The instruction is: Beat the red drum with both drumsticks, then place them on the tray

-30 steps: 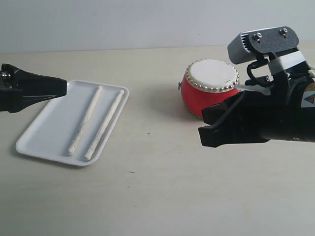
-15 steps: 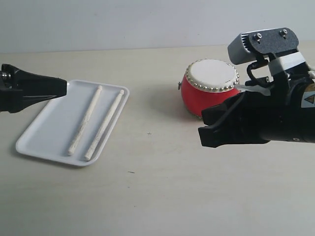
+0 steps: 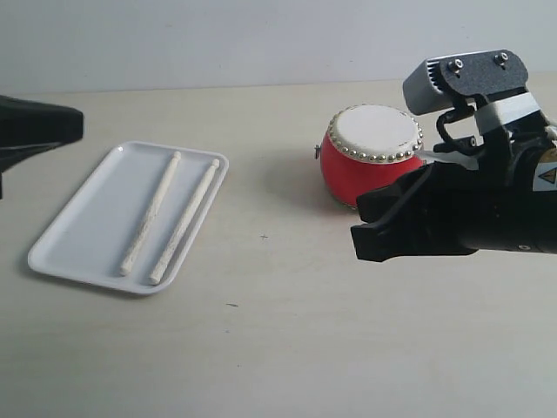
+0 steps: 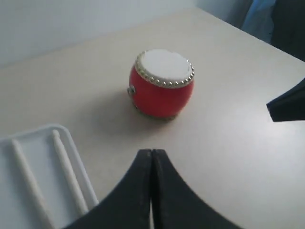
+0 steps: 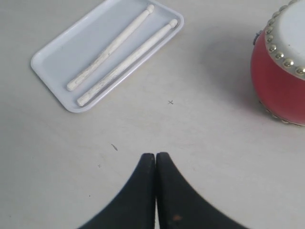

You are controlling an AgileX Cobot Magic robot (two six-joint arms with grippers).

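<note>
**stickman:** so the drumsticks (image 3: 150, 213) are both lying side by side in the tray (image 3: 83, 231), with nothing touching them. From the right gripper (image 5: 156, 155) they're out ahead of the tips and off to one side, well apart. The left gripper (image 4: 151, 152) is up high, well clear of the tray. Both sets of jaws are pressed together with nothing between them. Looks pretty much finished to me?

**benchrat:** mostly yeah, but I'd watch the exits. The red drum (image 3: 346, 174) sits near the right jaws, ahead and off to the other side, on the table (image 3: 261, 340). It looks like a light round thing, so a sloppy swing of that arm could clip it and shove it or tip it. Same deal on the left: those tips are well clear of the tray now, but the rim is low and the sticks are thin and round. One knock on the edge and I reckon they roll or hop out. I'd stay high while going sideways
</note>
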